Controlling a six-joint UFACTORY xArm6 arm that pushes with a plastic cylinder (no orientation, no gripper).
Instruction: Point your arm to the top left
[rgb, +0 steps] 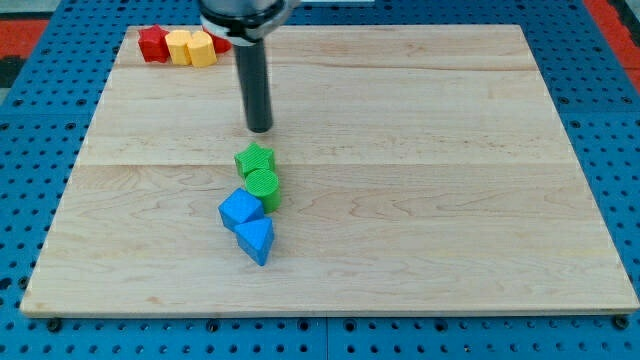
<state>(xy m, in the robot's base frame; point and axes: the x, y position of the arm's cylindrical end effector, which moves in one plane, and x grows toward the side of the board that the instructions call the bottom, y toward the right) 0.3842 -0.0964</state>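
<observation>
My dark rod comes down from the view's top and my tip (259, 129) rests on the wooden board (420, 150), left of centre. Just below the tip sits a green star block (254, 160), a small gap apart. A green cylinder (263, 186) touches the star's lower side. Under them lie a blue cube-like block (240, 210) and a blue triangular block (256, 240), touching each other. At the board's top left corner a red star block (153, 43), a yellow block (179, 46) and a second yellow block (202, 48) stand in a row, with a red piece (222, 44) beside the rod.
The board lies on a blue perforated table (40, 120) that shows on every side. A red area (615, 20) shows at the view's top right corner.
</observation>
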